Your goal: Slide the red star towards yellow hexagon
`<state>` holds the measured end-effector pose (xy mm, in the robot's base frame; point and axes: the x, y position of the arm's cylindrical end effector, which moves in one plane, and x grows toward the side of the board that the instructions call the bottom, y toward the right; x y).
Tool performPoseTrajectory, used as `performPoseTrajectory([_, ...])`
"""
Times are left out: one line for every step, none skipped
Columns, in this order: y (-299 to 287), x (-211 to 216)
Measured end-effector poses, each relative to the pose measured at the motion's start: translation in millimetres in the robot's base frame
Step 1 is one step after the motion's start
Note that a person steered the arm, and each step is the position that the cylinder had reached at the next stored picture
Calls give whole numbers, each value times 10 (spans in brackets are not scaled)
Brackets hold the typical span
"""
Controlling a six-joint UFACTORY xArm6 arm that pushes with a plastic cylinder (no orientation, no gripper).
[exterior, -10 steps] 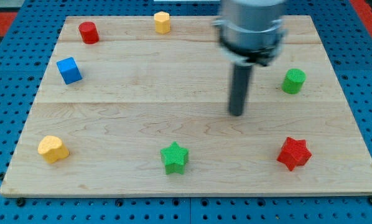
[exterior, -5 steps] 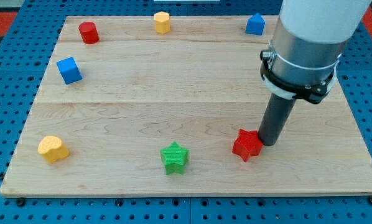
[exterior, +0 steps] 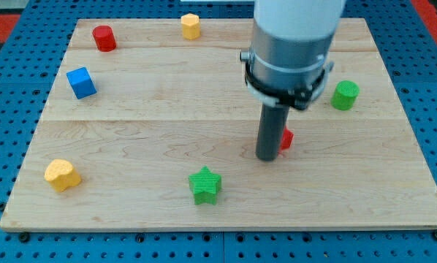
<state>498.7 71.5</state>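
The red star point(exterior: 286, 139) lies right of the board's middle, mostly hidden behind my rod; only its right edge shows. My tip point(exterior: 267, 157) rests on the board at the star's left, touching or nearly touching it. The yellow hexagon point(exterior: 191, 25) sits at the view's top, left of centre, far up and left of the star.
A red cylinder point(exterior: 104, 37) stands top left, a blue cube point(exterior: 81, 82) at left, a yellow heart-like block point(exterior: 62, 174) bottom left, a green star point(exterior: 204, 185) at the bottom centre, a green cylinder point(exterior: 344, 95) at right. The wooden board point(exterior: 145, 124) ends on blue pegboard.
The red star has moved from the bottom right up and left towards the middle. My rod swung right behind it, then left, and now covers most of it.
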Motion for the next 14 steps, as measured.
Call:
performPoseTrajectory([224,229])
performPoseTrajectory([443,304])
performPoseTrajectory([183,-119])
performPoseTrajectory([-317,-547])
performPoseTrajectory([-465,-786])
performPoseTrajectory([-143,-384])
performPoseTrajectory([16,-504])
performPoseTrajectory([-199,-795])
performPoseTrajectory([-729,-1013])
performPoseTrajectory([-492,-918])
performPoseTrajectory([-160,-821])
performPoseTrajectory([-190,-1114])
performPoseTrajectory([-721,-1369])
performPoseTrajectory([-1222,-1602])
